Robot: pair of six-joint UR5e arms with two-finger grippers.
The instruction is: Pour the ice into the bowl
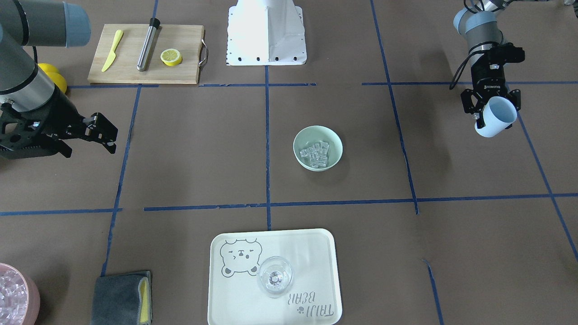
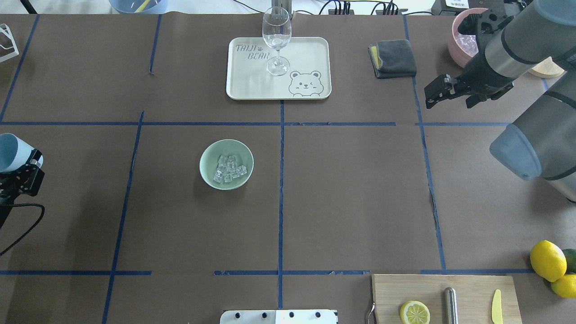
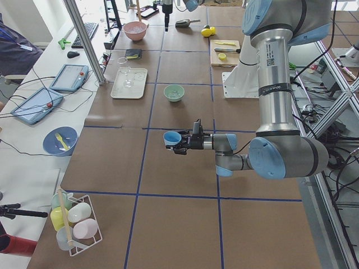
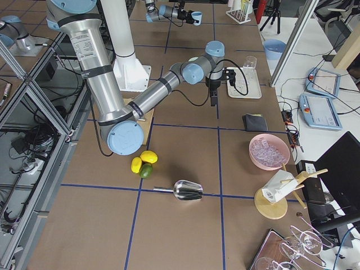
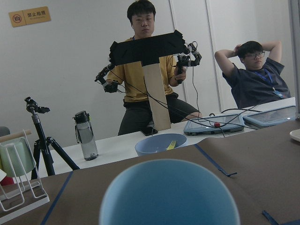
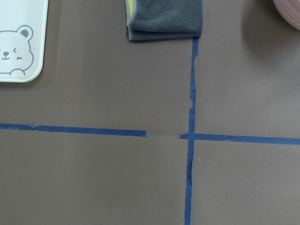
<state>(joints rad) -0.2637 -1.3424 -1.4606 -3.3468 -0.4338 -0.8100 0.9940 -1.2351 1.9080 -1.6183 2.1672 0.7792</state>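
The pale mint-green bowl stands near the middle of the table and also shows in the overhead view. A small heap of clear ice cubes lies inside it. My left gripper is shut on a light blue cup, held tilted above the table far to the bowl's side, at the overhead view's left edge. The cup's rim fills the bottom of the left wrist view. My right gripper is open and empty, far from the bowl.
A cream bear tray with a wine glass lies past the bowl. There is a grey cloth and a pink tub of ice near my right arm. A cutting board carries a lemon slice, knife and metal rod. Lemons lie beside it.
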